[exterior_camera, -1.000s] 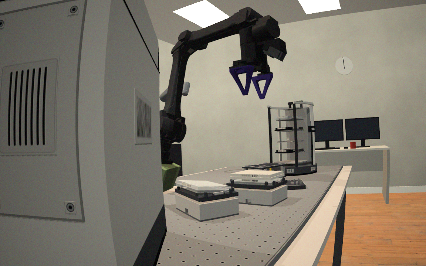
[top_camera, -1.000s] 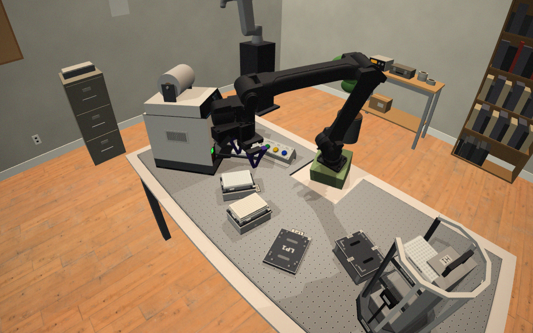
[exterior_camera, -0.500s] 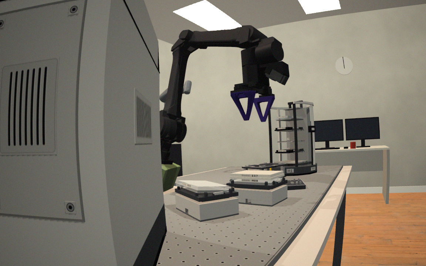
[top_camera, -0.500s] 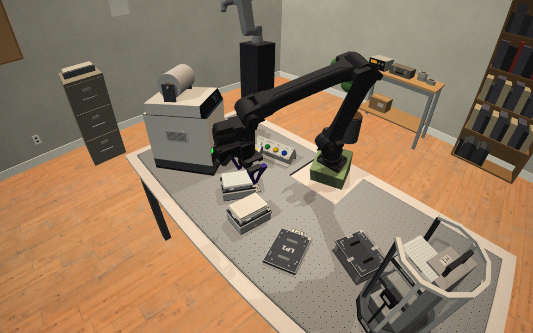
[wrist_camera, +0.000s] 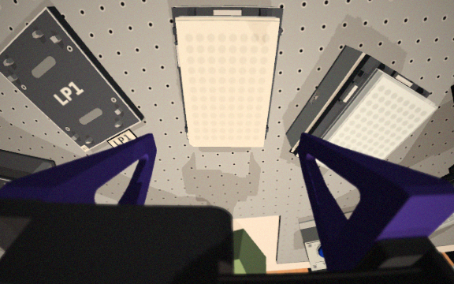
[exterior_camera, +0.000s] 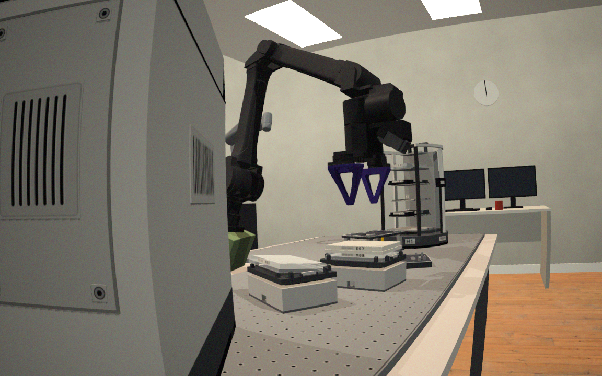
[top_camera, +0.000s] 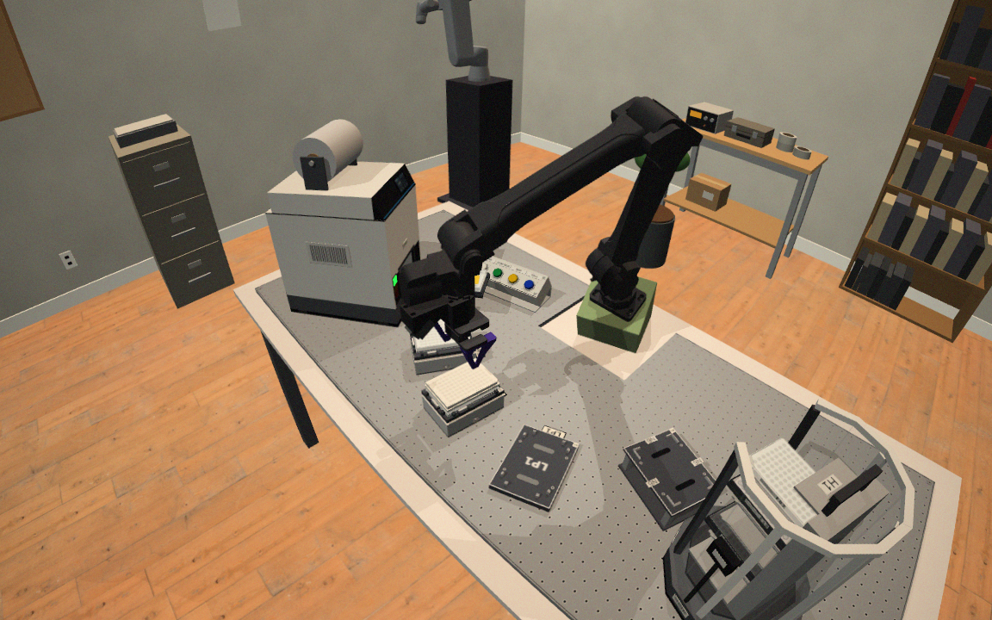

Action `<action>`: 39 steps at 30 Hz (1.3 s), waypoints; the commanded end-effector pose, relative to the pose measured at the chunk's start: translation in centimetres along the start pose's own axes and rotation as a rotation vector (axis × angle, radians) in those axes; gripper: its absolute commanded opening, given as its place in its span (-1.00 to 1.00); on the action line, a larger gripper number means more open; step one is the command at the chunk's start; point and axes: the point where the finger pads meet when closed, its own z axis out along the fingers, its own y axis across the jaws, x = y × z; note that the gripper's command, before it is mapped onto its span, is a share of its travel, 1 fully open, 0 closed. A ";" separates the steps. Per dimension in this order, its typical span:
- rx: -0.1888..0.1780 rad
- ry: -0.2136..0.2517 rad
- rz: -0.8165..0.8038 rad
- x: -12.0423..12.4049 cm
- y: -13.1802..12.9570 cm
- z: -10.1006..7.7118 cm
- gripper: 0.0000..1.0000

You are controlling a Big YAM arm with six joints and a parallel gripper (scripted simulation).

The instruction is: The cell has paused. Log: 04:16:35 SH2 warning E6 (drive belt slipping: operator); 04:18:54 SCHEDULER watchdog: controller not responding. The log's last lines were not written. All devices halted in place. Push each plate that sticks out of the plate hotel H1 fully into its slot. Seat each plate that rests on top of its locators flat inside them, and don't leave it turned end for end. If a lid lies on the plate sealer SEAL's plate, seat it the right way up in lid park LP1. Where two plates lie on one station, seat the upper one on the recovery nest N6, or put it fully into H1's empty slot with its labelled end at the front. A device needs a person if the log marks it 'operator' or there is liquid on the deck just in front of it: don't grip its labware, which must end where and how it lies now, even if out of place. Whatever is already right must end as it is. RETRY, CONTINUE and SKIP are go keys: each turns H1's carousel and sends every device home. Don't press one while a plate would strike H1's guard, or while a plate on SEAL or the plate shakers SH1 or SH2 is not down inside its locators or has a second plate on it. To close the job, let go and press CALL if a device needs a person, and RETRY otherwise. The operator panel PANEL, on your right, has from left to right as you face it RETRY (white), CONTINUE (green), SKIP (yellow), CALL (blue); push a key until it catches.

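Note:
My gripper is open and empty. It hangs above the deck over the shaker with the cream plates, fingers pointing down, and also shows in the side view and the wrist view. One shaker carries two cream plates stacked one on the other, labelled E07 and M09; the upper plate shows in the wrist view. The other shaker carries one white plate that looks slightly tilted. Lid park LP1 is bare, also in the wrist view. The sealer's plate is hidden behind my arm.
The sealer stands at the far end of the table, the key panel beside it. A bare dark nest lies next to LP1. The plate hotel H1 with its guard stands at the near end.

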 end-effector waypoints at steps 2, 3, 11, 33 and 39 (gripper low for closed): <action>-0.004 0.005 0.009 -0.1 0.3 3.0 1.00; -0.004 0.005 0.009 -0.1 0.3 3.5 1.00; 0.002 -0.027 0.003 -1.2 0.0 3.0 1.00; -0.005 0.005 0.009 0.0 0.4 6.7 1.00; -0.005 0.005 0.009 0.0 0.4 7.4 1.00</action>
